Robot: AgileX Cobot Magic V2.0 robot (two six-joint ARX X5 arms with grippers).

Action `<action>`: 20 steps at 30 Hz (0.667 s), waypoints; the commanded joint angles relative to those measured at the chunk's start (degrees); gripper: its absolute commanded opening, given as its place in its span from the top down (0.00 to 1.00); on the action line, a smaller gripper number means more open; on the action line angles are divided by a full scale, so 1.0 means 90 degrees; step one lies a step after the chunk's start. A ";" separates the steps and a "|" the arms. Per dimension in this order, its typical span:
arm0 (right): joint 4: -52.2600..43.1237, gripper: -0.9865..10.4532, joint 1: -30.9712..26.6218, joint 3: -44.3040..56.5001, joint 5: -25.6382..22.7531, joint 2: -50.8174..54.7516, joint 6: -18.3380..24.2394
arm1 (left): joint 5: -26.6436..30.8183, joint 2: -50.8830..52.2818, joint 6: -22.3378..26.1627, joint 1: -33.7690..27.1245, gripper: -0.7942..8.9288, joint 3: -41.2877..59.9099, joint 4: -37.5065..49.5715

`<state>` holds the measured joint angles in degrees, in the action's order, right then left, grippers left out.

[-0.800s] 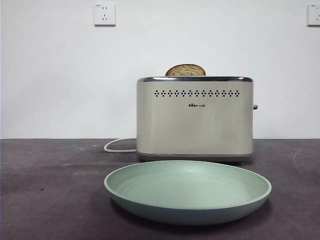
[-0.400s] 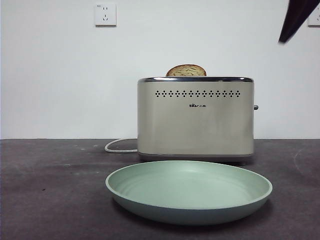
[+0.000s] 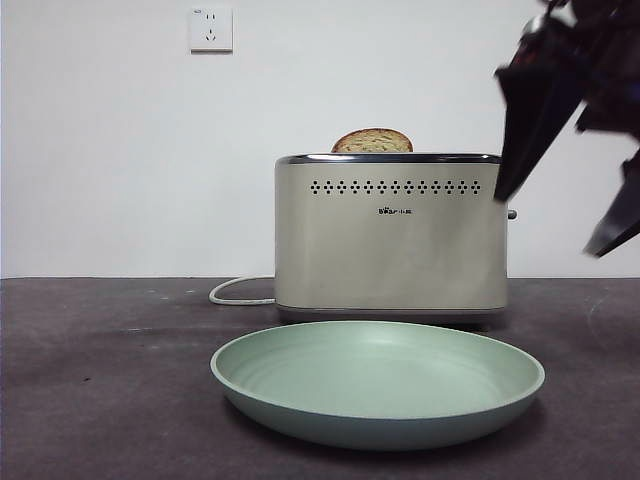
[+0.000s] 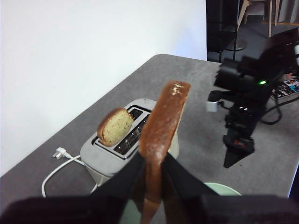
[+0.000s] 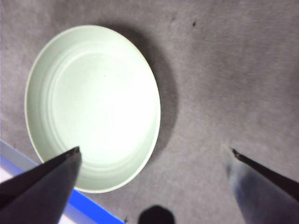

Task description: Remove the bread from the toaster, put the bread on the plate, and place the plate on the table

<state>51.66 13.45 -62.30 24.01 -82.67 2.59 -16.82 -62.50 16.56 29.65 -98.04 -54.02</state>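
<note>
Change: the right gripper, absent a second ago and only a dark tip at the upper right corner half a second ago, now fills the right side of the front view, beside the toaster.
Right gripper: spread wide, empty, above the worktop to the right of the plate.
Left gripper: clamped on the bread, held upright, high above the toaster.
Second slice: only its domed top shows in the slot.
Plate: on the worktop, lower centre of the front view, nothing in it.
Meaning: bread appears already taken out; the right arm looks headed for the plate.
</note>
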 commanded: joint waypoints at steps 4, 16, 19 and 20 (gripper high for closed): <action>-0.0199 0.48 0.0260 -0.0012 -0.0002 -0.0549 0.0022 | 0.0022 0.0743 -0.0202 -0.0007 0.92 0.1486 0.0447; -0.0767 0.59 0.0612 0.0007 -0.0010 -0.1494 -0.0049 | -0.0032 0.2268 -0.1234 0.0012 0.92 0.4257 0.1326; -0.0925 0.59 0.0712 0.0007 -0.0015 -0.1756 -0.0075 | -0.0029 0.2431 -0.1365 0.0061 0.92 0.4401 0.1336; -0.0971 0.59 0.0733 0.0007 -0.0015 -0.1853 -0.0078 | -0.0022 0.2450 -0.1370 0.0083 0.92 0.4405 0.1316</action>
<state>43.18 19.86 -62.35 23.92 -98.43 2.28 -16.88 -40.77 5.37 30.11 -58.61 -43.27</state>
